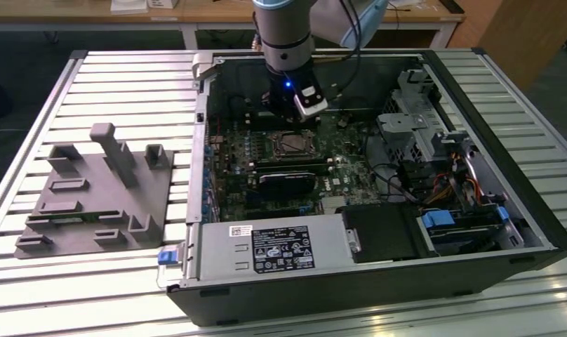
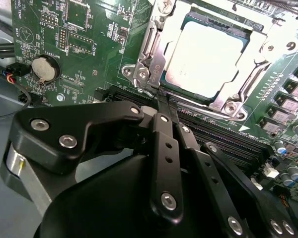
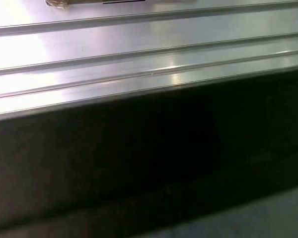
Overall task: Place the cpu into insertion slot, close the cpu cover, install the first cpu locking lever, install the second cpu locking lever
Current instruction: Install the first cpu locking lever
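Note:
In the exterior view my gripper point(image 1: 299, 118) hangs inside the open computer case, just behind the insertion slot point(image 1: 291, 144) on the green board. In the second wrist view the cpu point(image 2: 206, 57) lies flat in the slot, its pale metal top showing. The silvery cpu cover point(image 2: 159, 47) lies down around it as a frame. My gripper point(image 2: 163, 99) is shut, its black fingers point(image 2: 164, 144) pressed together. Their tips sit at the socket's corner, beside the hooked end of a silvery locking lever point(image 2: 141, 74). I see nothing held between the fingers.
Long black slots point(image 2: 218, 136) run beside the socket under the fingers, and a coin battery point(image 2: 43, 68) sits further off. A black card point(image 1: 288, 175), power supply point(image 1: 274, 249) and drive cage point(image 1: 424, 126) crowd the case. A grey fixture point(image 1: 96, 189) stands on the slatted table point(image 3: 139, 59).

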`<state>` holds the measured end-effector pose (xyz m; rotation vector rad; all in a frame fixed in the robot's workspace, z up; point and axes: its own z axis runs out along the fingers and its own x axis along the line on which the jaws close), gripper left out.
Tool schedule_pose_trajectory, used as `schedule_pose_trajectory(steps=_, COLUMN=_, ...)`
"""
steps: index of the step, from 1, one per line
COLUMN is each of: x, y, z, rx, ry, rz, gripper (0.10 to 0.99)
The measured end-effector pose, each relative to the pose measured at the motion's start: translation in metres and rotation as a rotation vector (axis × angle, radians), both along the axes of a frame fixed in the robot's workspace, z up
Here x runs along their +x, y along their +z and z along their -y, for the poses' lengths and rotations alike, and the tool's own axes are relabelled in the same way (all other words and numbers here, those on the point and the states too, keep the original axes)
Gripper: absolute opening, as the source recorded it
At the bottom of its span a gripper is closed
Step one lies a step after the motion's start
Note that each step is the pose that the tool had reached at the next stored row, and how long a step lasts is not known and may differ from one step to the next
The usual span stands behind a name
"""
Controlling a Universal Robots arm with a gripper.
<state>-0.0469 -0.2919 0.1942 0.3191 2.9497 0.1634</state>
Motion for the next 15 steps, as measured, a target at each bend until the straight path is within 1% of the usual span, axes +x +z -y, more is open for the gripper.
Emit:
schedule_pose_trajectory(steps=3, x=0.0, y=0.0, z=0.0007, rx=0.005, ry=0.0, rz=-0.0001, gripper=0.106)
schedule_pose_trajectory(steps=6, x=0.0, y=0.0, z=0.0015, rx=0.013, ry=0.0, rz=0.0, gripper=0.106)
schedule_pose_trajectory(steps=10, x=0.0, y=0.0002, z=0.0016, rx=0.014, ry=0.0, rz=0.0001, gripper=0.106)
schedule_pose_trajectory(steps=15, x=0.0, y=0.0026, z=0.0016, rx=0.014, ry=0.0, rz=0.0, gripper=0.106)
